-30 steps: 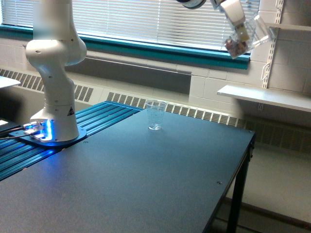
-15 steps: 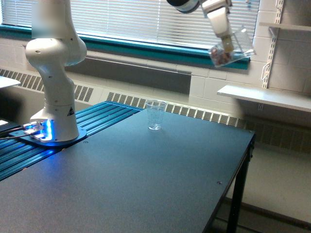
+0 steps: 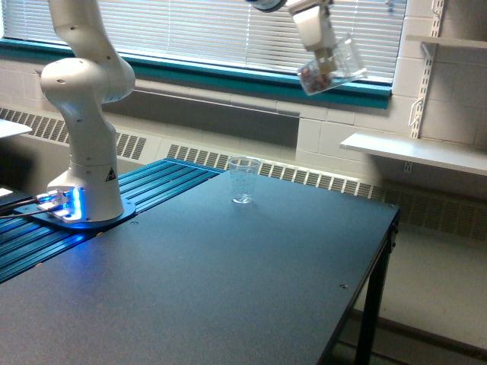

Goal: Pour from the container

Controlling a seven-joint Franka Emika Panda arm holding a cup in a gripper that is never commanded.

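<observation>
- We see a dark tabletop (image 3: 228, 289) with a black leg (image 3: 373, 304) at the exterior view's right.
- Behind it, a window with closed white blinds (image 3: 190, 30) sits above a teal sill (image 3: 228, 74).
- The wall (image 3: 342, 129) is pale painted block, with a long vent grille (image 3: 319, 180) low along it.
- White shelves (image 3: 415, 150) hang on wall rails at the exterior view's right.

A lab: robot arm base (image 3: 82, 163) bolted to a dark table (image 3: 228, 281), cinder-block wall (image 3: 358, 133), blinds (image 3: 198, 30).
</observation>
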